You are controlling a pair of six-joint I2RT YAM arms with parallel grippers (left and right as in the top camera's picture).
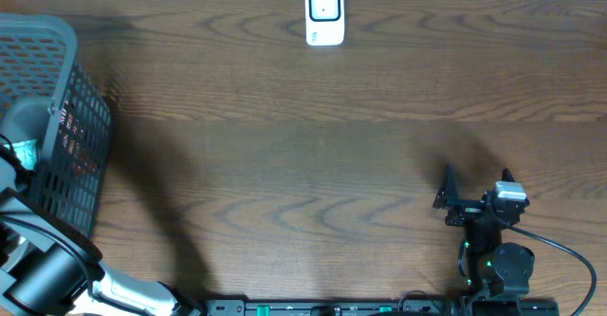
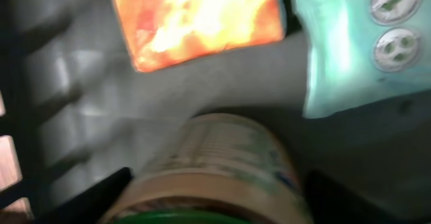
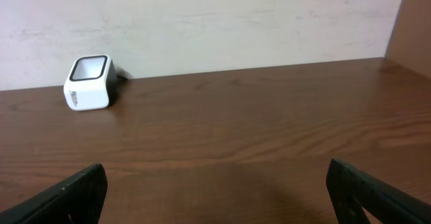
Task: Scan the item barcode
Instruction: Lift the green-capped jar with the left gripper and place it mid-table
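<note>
**Surface.** Bench (image 1: 313, 164) of dark brown wood grain with a matt finish. A pale plaster wall (image 3: 236, 22) closes its 12 o'clock edge.

**Fixture.** White scanner (image 1: 324, 13) with a dark window. It stands at 12 o'clock, close against the wall.

**Container.** Grey mesh basket (image 1: 57, 107) at 9 o'clock, at the bench's left edge.

**Item.** Round tub (image 2: 215, 163) inside the basket, with a cream label and a green rim at its near end (print too blurred to read). An orange packet (image 2: 202, 19) lies at its 12 o'clock. A pale green packet (image 2: 363, 42) with two round emblems lies at its 2 o'clock.

**Left claw** (image 2: 215, 204). It is down in the basket, with its dark fingers (image 2: 87, 197) standing apart on either side of the tub. Whether they press on the tub cannot be told (edges blurred).

**Right claw** (image 1: 476, 185). It sits at 4 o'clock on the bench, spread wide over bare wood and well apart from the scanner.
</note>
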